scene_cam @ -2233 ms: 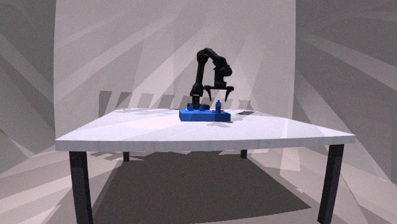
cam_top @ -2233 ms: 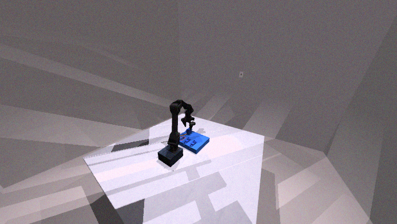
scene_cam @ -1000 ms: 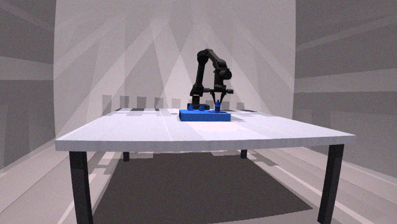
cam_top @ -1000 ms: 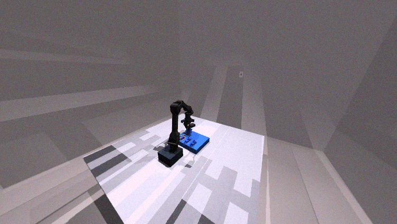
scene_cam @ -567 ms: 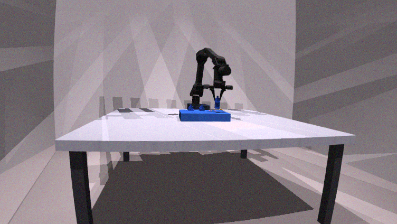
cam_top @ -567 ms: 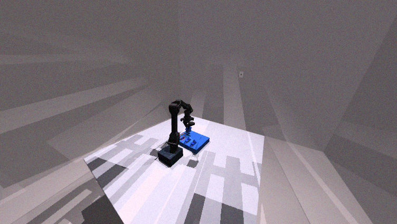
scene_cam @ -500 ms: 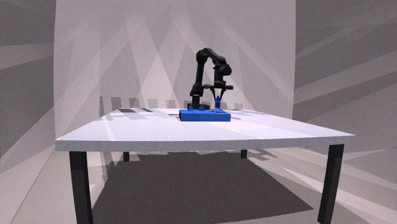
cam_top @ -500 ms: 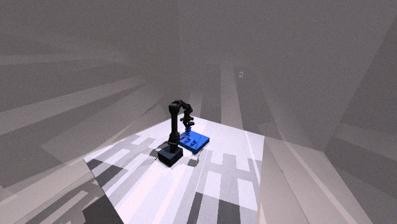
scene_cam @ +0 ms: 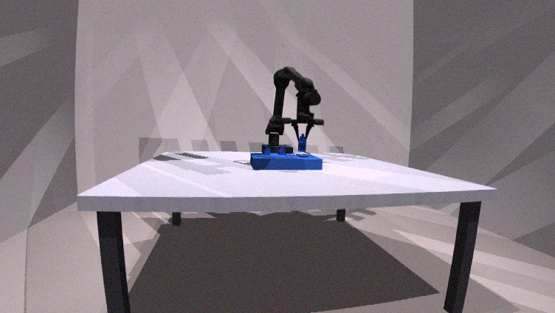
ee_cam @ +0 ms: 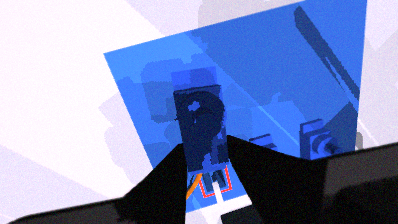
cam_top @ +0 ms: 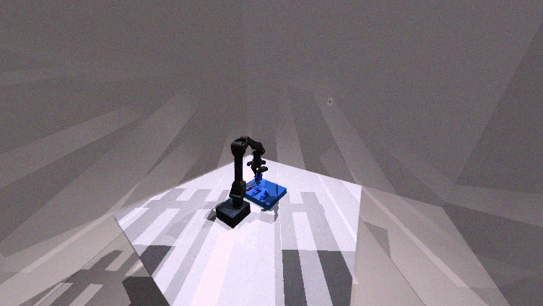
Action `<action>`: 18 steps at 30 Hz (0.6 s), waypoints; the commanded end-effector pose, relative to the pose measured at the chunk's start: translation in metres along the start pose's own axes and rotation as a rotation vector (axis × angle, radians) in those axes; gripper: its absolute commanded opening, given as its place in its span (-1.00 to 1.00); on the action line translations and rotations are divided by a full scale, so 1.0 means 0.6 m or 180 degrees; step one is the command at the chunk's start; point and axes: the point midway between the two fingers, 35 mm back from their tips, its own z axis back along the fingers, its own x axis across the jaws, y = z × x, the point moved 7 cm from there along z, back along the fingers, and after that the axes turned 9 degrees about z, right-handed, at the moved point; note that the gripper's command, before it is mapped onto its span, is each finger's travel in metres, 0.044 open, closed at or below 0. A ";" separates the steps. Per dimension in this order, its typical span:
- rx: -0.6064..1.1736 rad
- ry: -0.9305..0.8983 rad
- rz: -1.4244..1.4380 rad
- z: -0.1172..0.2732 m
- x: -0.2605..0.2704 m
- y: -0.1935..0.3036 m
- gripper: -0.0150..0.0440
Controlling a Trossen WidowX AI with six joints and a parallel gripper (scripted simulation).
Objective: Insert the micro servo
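The loose blue micro servo [cam_top: 258,177] [scene_cam: 302,144] [ee_cam: 202,131] is upright in my gripper [cam_top: 258,174] [scene_cam: 302,137] [ee_cam: 204,145], which is shut on it. The exterior view shows its narrow top with the shaft side up and a small gap between its underside and the blue deck [scene_cam: 287,163] [ee_cam: 250,60]. The red-outlined pocket [ee_cam: 230,180] is just below the servo in the wrist view and partly hidden by it. The orange cable [ee_cam: 194,186] hangs by the pocket's left side in that view. The servo's ears are hard to make out.
Two blue servos [scene_cam: 266,151] [scene_cam: 282,150] sit on the deck beside the pocket; they stand to the right in the wrist view [ee_cam: 322,142] [ee_cam: 262,142]. The arm's dark base [cam_top: 232,212] stands close to the deck on the white table [scene_cam: 232,186].
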 end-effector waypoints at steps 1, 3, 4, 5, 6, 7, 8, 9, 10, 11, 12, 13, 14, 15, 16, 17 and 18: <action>-0.0021 -0.0007 0.0227 0.003 -0.001 0.001 -0.49; -0.0021 -0.0007 0.0354 0.003 -0.001 0.001 -0.49; -0.0021 -0.0007 0.0371 0.003 -0.001 0.001 -0.49; -0.0021 -0.0007 0.0371 0.003 -0.001 0.001 -0.49; -0.0021 -0.0007 0.0371 0.003 -0.001 0.001 -0.49; -0.0021 -0.0007 0.0371 0.003 -0.001 0.002 -0.49; -0.0020 -0.0007 0.0370 0.003 -0.001 0.004 -0.49; -0.0020 -0.0007 0.0370 0.003 -0.001 0.008 -0.49; -0.0019 -0.0007 0.0370 0.003 -0.001 0.012 -0.49; -0.0018 -0.0007 0.0370 0.003 0.000 0.017 -0.49; -0.0017 -0.0007 0.0370 0.003 0.000 0.024 -0.49; -0.0016 -0.0007 0.0370 0.003 0.000 0.031 -0.49; -0.0014 -0.0008 0.0370 0.002 0.001 0.038 -0.49; -0.0013 -0.0008 0.0370 0.002 0.001 0.046 -0.49; -0.0011 -0.0008 0.0370 0.002 0.001 0.054 -0.49; -0.0010 -0.0008 0.0370 0.002 0.002 0.062 -0.49; -0.0009 -0.0008 0.0370 0.002 0.002 0.070 -0.49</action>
